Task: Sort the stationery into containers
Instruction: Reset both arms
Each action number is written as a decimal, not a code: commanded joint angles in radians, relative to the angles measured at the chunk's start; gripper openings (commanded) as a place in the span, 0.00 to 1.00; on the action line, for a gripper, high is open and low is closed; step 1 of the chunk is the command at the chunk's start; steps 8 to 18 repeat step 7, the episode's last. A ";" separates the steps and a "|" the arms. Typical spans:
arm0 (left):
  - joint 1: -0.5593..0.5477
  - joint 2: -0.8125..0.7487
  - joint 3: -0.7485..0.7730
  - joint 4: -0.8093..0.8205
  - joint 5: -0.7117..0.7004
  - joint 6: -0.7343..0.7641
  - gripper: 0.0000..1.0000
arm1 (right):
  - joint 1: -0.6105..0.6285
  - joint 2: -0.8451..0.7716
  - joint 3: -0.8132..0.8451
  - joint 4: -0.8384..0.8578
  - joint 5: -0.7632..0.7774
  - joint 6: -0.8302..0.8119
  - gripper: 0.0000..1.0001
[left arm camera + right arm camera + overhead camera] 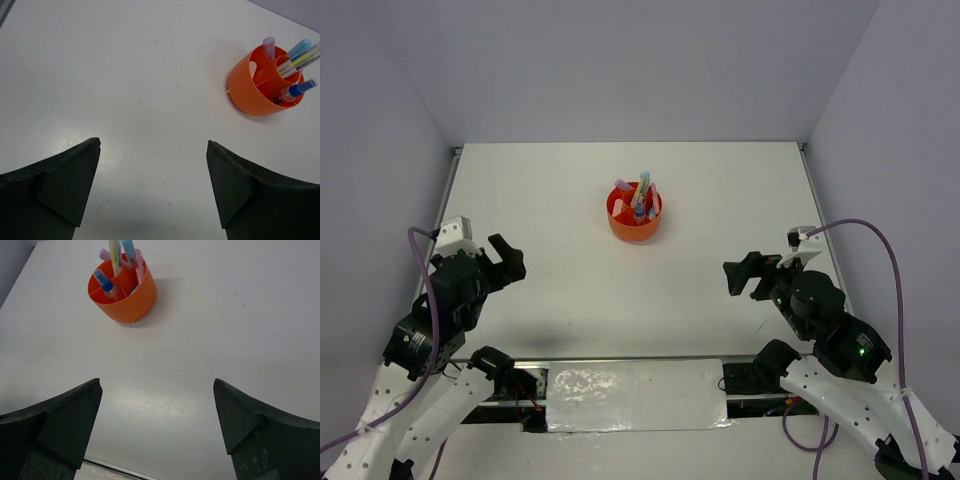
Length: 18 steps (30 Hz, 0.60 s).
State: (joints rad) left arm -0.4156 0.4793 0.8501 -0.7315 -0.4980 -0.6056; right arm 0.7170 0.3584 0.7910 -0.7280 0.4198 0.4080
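Nearest, a glossy white strip [635, 395] lies along the near edge between the arm bases. Just beyond it the left pincer [507, 260] and the right pincer [742, 273] hang over the matte white tabletop [570, 310], each with its jaws spread wide and nothing between them.

Farther out, well apart from both, stands the round orange plastic organizer [635, 230]. The stationery [642, 192] sits inside it. A pink highlighter [269, 47] stands in one outer compartment and a blue-capped clear tube [296, 91] leans in another. Thin yellow pens [300, 61] rise from about the central cup.

I see no loose pieces on the tabletop, so the sorting looks finished or at its last check. A tiny yellow speck [227, 91] shows at the organizer's foot, too small to identify. If it belongs, picking it up would call for a long reach and a fine pinch.

Plain pale lilac-grey walls [620, 60] close the far side and flanks; the light is even.
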 commanded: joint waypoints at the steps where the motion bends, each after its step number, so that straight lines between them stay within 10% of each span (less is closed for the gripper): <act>1: -0.003 -0.010 0.000 0.052 0.021 0.021 0.99 | -0.004 0.008 0.008 -0.008 0.017 0.008 1.00; 18: -0.003 0.002 0.000 0.053 0.032 0.026 0.99 | -0.005 0.011 0.014 -0.021 0.034 0.023 1.00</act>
